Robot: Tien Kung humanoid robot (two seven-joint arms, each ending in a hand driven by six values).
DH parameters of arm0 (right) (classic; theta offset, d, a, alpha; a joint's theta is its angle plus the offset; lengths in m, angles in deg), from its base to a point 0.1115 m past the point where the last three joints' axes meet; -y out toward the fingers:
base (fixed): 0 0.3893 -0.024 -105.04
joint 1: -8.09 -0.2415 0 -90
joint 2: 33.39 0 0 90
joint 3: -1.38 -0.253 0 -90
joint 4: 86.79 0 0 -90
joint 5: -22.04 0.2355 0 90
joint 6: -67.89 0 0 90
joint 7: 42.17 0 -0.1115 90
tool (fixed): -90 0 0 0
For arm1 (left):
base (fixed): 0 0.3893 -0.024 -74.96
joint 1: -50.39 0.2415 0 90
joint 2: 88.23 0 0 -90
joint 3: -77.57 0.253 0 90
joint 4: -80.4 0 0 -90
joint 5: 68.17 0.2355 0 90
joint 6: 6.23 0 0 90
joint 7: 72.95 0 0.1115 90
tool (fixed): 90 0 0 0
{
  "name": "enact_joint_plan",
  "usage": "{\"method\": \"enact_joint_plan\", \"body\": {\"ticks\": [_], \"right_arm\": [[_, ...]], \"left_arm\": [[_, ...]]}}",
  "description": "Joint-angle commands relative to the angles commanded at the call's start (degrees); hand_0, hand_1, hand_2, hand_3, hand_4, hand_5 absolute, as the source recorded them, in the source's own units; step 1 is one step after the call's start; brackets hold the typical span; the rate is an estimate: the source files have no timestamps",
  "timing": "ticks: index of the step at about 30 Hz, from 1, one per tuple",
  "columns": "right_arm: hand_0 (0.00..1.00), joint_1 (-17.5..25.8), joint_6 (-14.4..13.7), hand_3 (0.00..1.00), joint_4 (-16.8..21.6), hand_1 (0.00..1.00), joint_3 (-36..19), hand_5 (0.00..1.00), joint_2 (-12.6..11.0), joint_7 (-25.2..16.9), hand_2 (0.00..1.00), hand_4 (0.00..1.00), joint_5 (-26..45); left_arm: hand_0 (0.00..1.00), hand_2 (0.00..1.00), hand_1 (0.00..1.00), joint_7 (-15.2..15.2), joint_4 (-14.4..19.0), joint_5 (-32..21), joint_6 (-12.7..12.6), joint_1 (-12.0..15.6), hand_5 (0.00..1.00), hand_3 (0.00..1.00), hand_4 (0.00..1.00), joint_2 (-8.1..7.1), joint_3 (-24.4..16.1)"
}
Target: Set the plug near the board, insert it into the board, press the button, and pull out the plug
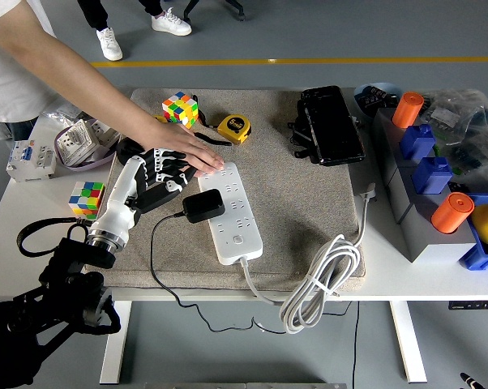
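The plug [203,206], a black adapter block with a thin black cord, sits on the left edge of the board [230,213], the white power strip lying on the grey mat [309,211]. Whether its pins are seated in a socket or it merely rests on top cannot be told from this angle. The robot's left hand [156,180] is just left of the plug, fingers loosely spread and holding nothing; the fingertips are by the person's fingers, beyond the plug and clear of it. The right hand is out of view.

A person's hand [183,146] reaches in from the upper left and lies with its fingertips on the far end of the board, apparently steadying it.

Risks, as a judgement: if the plug is only half in, pressing the button [238,238] nearer the board's near end would do nothing. The robot's hand and the person's hand are nearly touching, so any move toward the plug or button could knock the person's fingers. A sideways pull could drag the light board across the mat, or tip the plug rather than free it. The cord trailing off the table's near edge could also snag.

The robot's fingers partly overlap the person's palm, so their exact pose is hard to read.
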Motion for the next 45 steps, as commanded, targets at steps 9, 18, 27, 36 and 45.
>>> {"method": "enact_joint_plan", "body": {"ticks": [9,18,27,36,45], "right_arm": [[0.646,0.23,0.05,0.591,0.0,0.686,-0.47,0.504,0.05,0.01,0.688,0.869,-0.1],[0.645,0.22,0.07,0.592,-0.02,0.686,-0.7,0.505,-0.17,0.05,0.688,0.868,-0.21],[0.646,0.05,0.12,0.592,0.07,0.686,-0.98,0.505,-0.26,0.05,0.688,0.868,-0.29],[0.646,0.08,0.12,0.59,0.14,0.686,-1.01,0.503,-0.39,0.04,0.688,0.868,-0.34],[0.646,0.14,0.2,0.59,0.02,0.686,-0.95,0.501,-0.32,0.09,0.688,0.868,-0.21]], "left_arm": [[0.459,0.563,0.582,0.99,1.38,2.17,0.5,0.03,0.284,0.562,0.816,-0.39,-0.47],[0.098,0.223,0.059,15.15,9.35,20.76,11.53,-1.89,0.184,0.661,0.834,-3.99,-1.68],[0.062,0.177,0.035,30.91,13.72,37.43,29.43,-5.28,0.002,0.739,0.586,-6.18,1.3],[0.051,0.144,0.031,34.75,12.55,37.54,35.96,-8.08,0.002,0.78,0.771,-6.07,5.69],[0.05,0.145,0.032,35.09,11.73,37.24,35.97,-9.12,0.002,0.801,0.777,-5.59,7.15]]}}
